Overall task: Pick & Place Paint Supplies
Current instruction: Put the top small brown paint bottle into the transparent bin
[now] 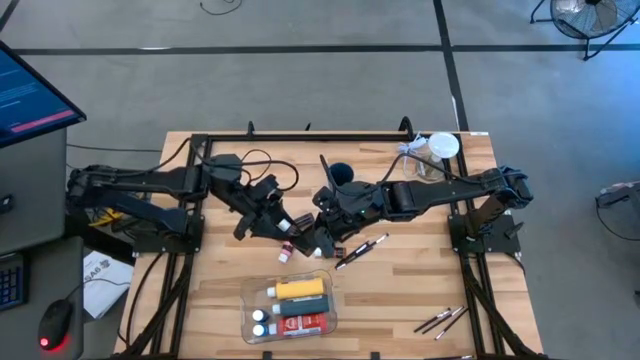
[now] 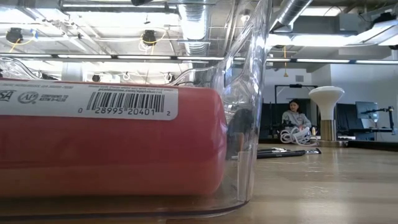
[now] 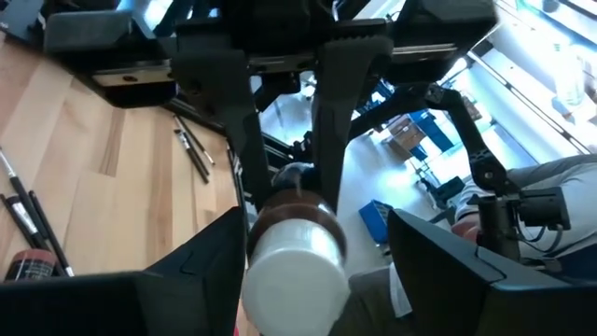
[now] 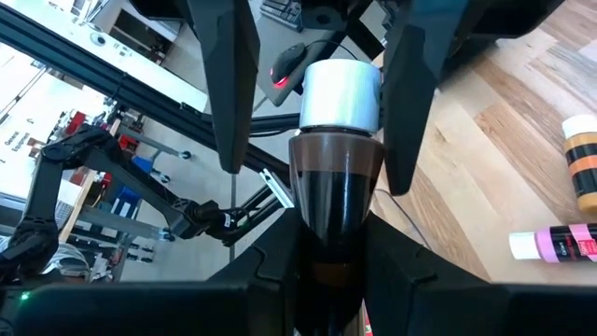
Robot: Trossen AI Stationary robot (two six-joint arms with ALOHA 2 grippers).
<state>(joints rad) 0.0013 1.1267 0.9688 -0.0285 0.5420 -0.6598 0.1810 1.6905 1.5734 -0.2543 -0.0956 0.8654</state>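
Robotics lab/workshop: concrete floor (image 1: 300, 90), exposed ceiling ducts (image 2: 292, 12), monitor (image 1: 30, 95), floor fan (image 1: 590, 15), wooden work surface (image 1: 400, 290) on a metal frame.

Bright overhead light, soft shadows, blurred foreground

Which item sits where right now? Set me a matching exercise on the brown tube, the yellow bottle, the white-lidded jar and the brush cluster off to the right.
1. brown paint tube with white cap
2. yellow plastic bottle
3. clear jar with white lid
4. cluster of thin dark brushes

A. inside the clear plastic tray
B. lying loose on the wooden table
C. clamped in the right gripper
D. standing at a table corner

Pairs: 1-C, 2-A, 3-D, 4-B
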